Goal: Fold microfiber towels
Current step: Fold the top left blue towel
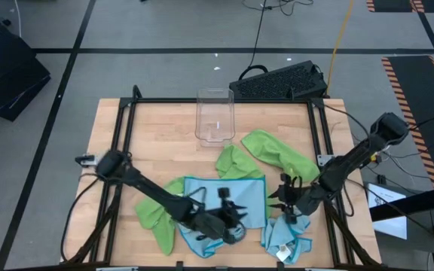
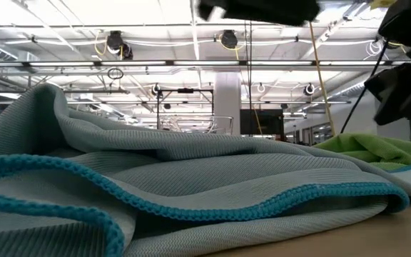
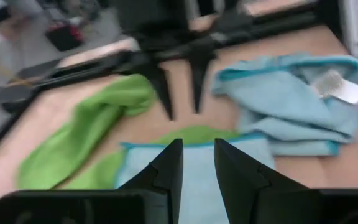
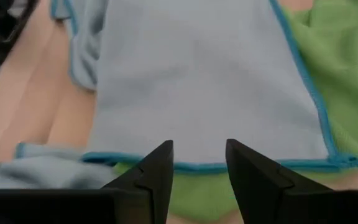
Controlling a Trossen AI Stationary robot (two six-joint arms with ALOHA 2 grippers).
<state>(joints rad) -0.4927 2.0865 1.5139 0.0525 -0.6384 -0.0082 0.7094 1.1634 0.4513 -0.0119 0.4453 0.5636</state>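
Rumpled blue towel (image 2: 191, 185) lay nearest, unfolded mid-table among green towels (image 1: 277, 150), so we judged folding barely begun, our left gripper (image 3: 197, 163) and right gripper (image 4: 199, 163) both parted, holding nothing.

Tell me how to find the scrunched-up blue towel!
Start at the wooden table and go to its near edge on the right arm's side, just below the right gripper. The crumpled light blue microfiber towel lies there in a bunched heap. Unlike the flat light blue towel beside it, it is wadded up and shows a small white tag.
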